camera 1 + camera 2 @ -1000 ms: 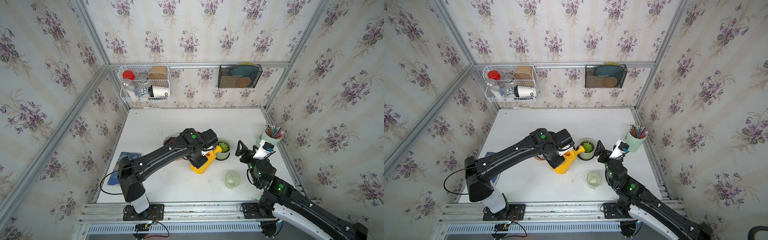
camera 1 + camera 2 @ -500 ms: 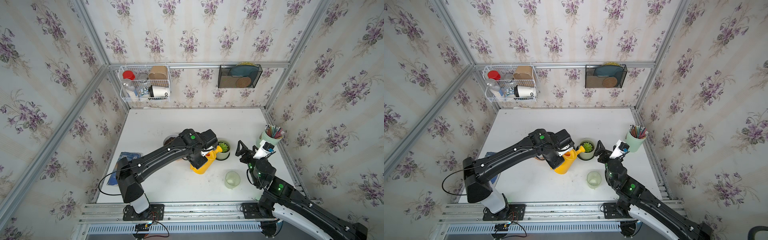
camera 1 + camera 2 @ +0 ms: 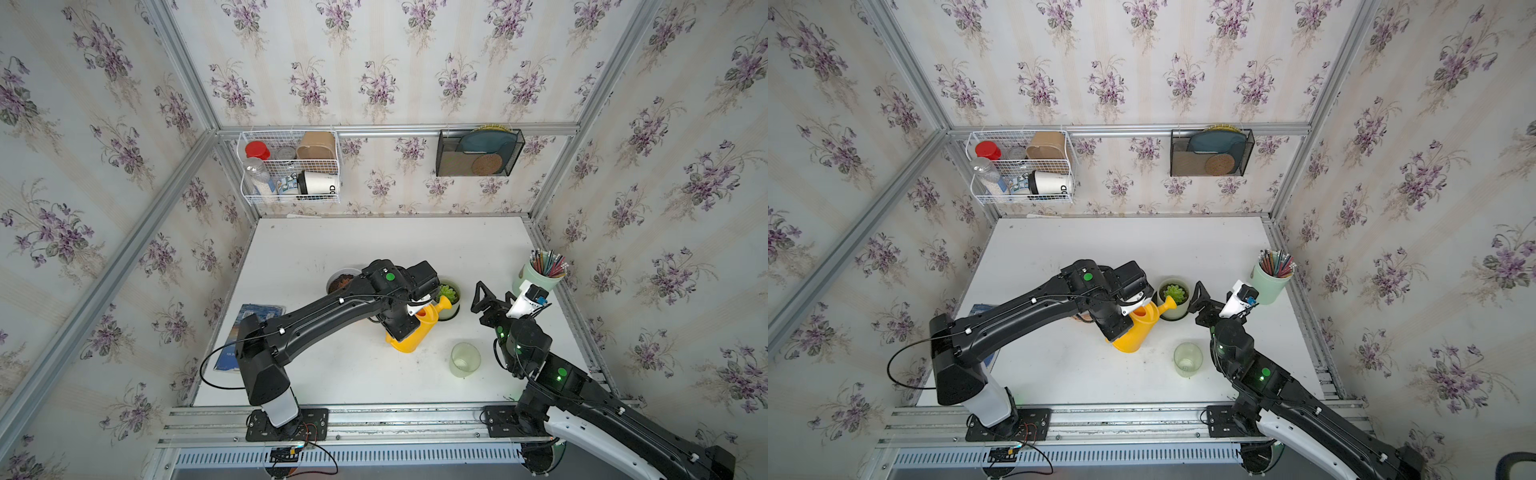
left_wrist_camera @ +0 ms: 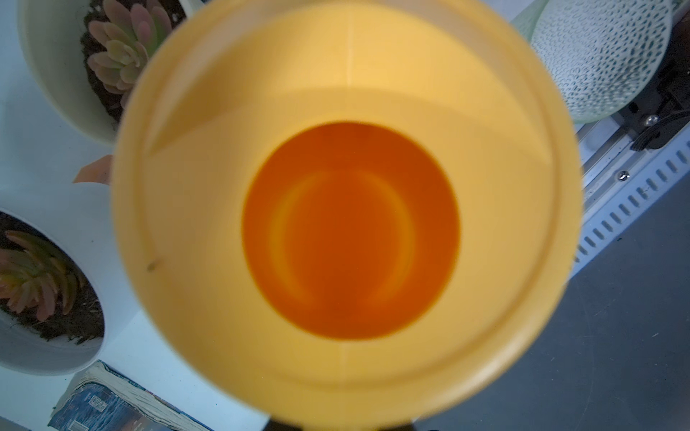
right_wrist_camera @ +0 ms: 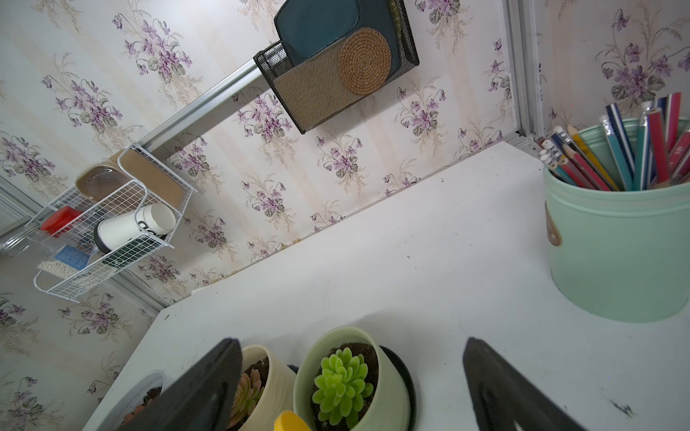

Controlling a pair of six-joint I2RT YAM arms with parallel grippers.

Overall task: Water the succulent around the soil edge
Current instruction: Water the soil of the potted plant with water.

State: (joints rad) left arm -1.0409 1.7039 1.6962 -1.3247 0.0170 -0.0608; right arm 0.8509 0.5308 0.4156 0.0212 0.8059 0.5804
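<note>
Because my left fingers (image 3: 414, 308) pinch the yellow watering can (image 3: 409, 338), its spout (image 3: 444, 304), running up-right, overhangs the green succulent's (image 3: 449, 292) lower-left soil edge, while my right fingers (image 5: 220, 377) hang spread nearby.

The watering can (image 4: 347, 93) is smooth yellow plastic with a dull sheen and a faint mould seam down its inner wall. The desk (image 3: 374, 245) is matt white, lightly scuffed and speckled. The succulent (image 5: 339, 384) has smooth, waxy leaves; its pot (image 5: 388, 388) is smooth pale green, its soil (image 5: 367, 354) dark and crumbly. The cup (image 4: 597, 56) is frosted and dimpled. The wall basket (image 3: 286, 198) is white coated wire, the holder (image 3: 455, 164) fine black metal mesh. The coaster (image 5: 365, 61) is woven fibre. The frame rails (image 3: 374, 419) are bare brushed metal.
</note>
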